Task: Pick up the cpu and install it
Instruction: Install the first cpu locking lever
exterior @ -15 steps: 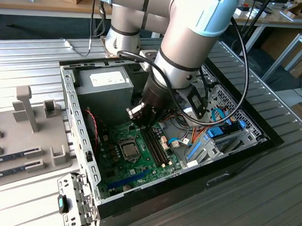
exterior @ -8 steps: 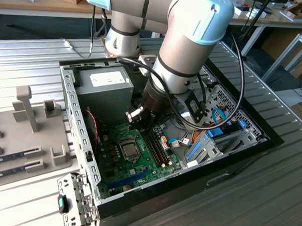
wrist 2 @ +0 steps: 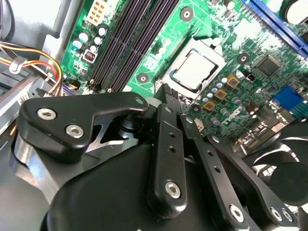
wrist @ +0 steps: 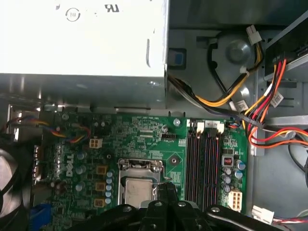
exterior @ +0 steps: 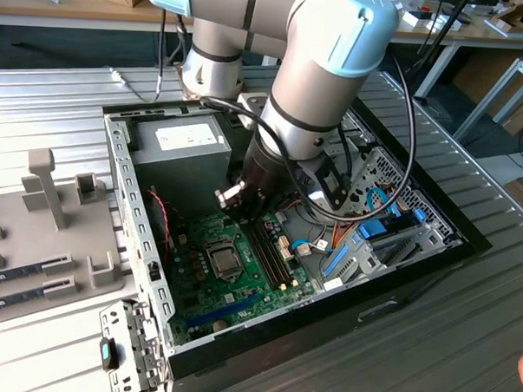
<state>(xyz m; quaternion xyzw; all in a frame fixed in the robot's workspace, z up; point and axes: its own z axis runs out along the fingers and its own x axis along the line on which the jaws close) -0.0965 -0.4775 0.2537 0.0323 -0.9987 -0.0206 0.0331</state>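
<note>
The cpu [exterior: 225, 260], a small silver-topped square, lies flat in its socket on the green motherboard [exterior: 197, 284] inside the open computer case. In both wrist views it sits just beyond the fingertips: cpu [wrist 2: 194, 70], cpu [wrist: 136, 192]. My gripper [exterior: 248, 214] hangs a little above the board, between the socket and the memory slots. Its black fingers [wrist 2: 169, 98] are pressed together with nothing between them, so the gripper [wrist 2: 166, 89] is shut and apart from the chip. The same closed gripper [wrist: 163, 186] overlaps the socket frame's edge.
The grey power-supply box [exterior: 181, 149] stands behind the socket. Dark memory slots [exterior: 272, 253] run beside it, and coloured cables [wrist: 260, 110] lie by the drive bay. A blue bracket [exterior: 364, 239] sits at the exterior view's right. Grey fixtures [exterior: 49, 191] stand outside the case at the left.
</note>
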